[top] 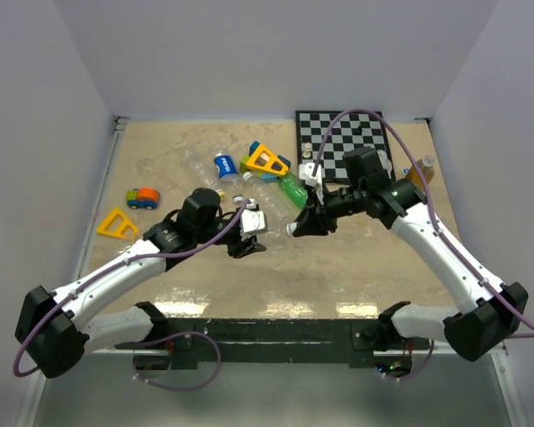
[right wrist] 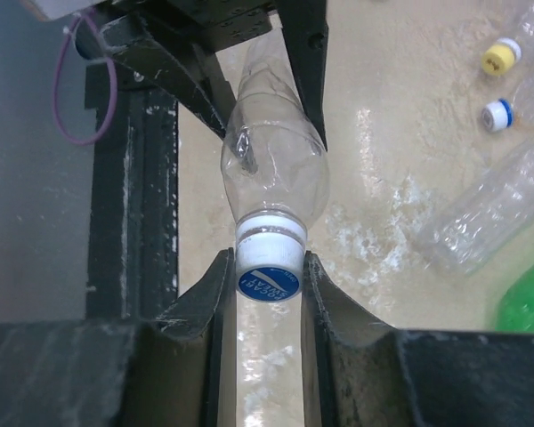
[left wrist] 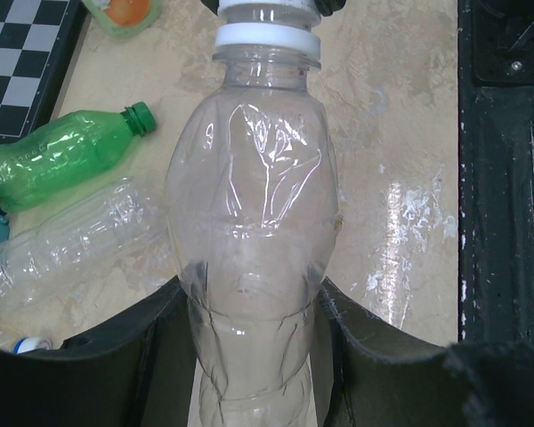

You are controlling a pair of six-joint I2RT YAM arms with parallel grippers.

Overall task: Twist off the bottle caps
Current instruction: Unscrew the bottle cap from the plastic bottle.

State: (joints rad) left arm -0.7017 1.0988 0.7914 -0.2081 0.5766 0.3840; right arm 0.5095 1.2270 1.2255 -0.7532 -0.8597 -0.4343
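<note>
Two grippers, one clear bottle held between them, one cap in the grip.

Left of the held bottle lie one yellow triangle and one toy car. The left gripper is clamped tight on the bottle's narrow lower body. The right gripper is closed on its white, blue-topped cap, seated on the neck. Beside the held bottle lie one green bottle and one clear bottle. To its right are one chessboard and one amber bottle.
</note>
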